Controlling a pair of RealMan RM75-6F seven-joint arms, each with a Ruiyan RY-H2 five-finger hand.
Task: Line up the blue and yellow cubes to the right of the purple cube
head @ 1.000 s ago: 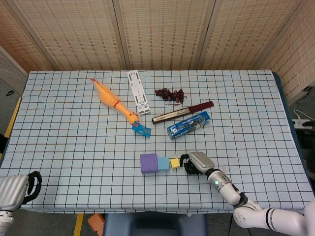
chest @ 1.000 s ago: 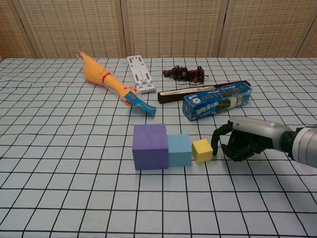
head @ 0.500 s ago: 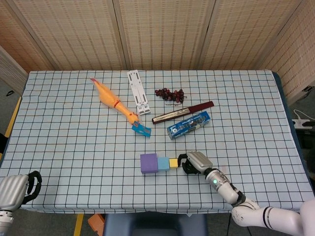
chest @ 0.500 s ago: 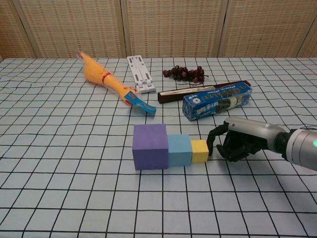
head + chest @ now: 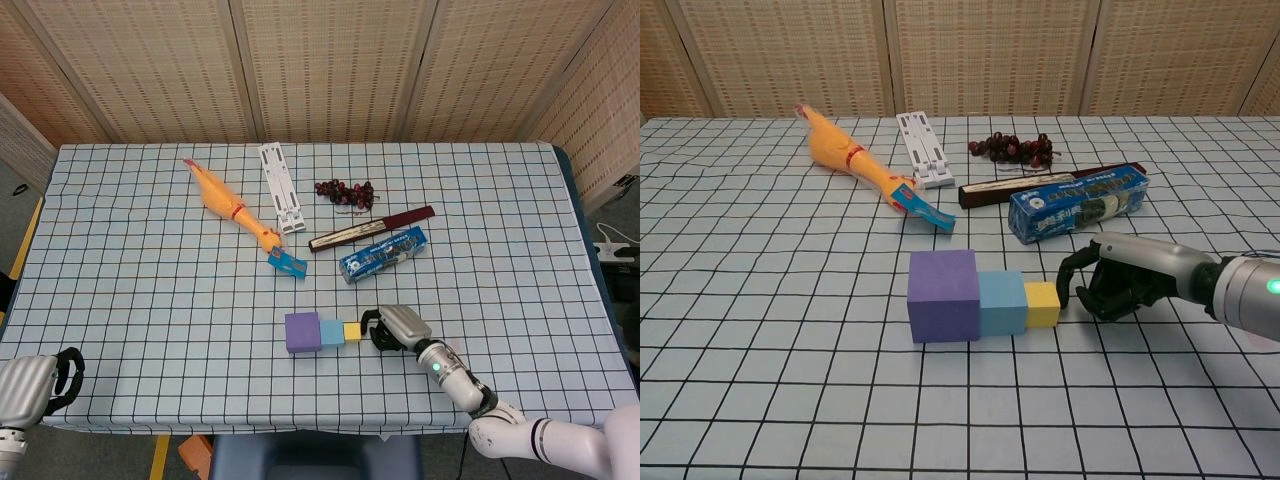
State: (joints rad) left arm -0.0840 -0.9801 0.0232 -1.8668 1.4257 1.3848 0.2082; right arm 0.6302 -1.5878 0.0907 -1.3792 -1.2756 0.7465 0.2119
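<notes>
So the yellow cube (image 5: 1043, 304) is sitting flush against the blue cube (image 5: 1002, 302), which is butting up to the purple cube (image 5: 943, 295), and the whole row is running straight left-to-right across the checked table (image 5: 790, 400) near its front edge. The right hand (image 5: 1118, 282) is lying low on the cloth just right of the yellow one, arm coming in from the right, fingers curling in around nothing with a fingertip (image 5: 1064, 292) touching the cube's right face. The left hand (image 5: 35, 385) is hanging off the front-left corner with fingers curling in too, and further back the rubber chicken (image 5: 850, 160), grapes (image 5: 1012, 148) and blue packet (image 5: 1078, 203) are lying around.
</notes>
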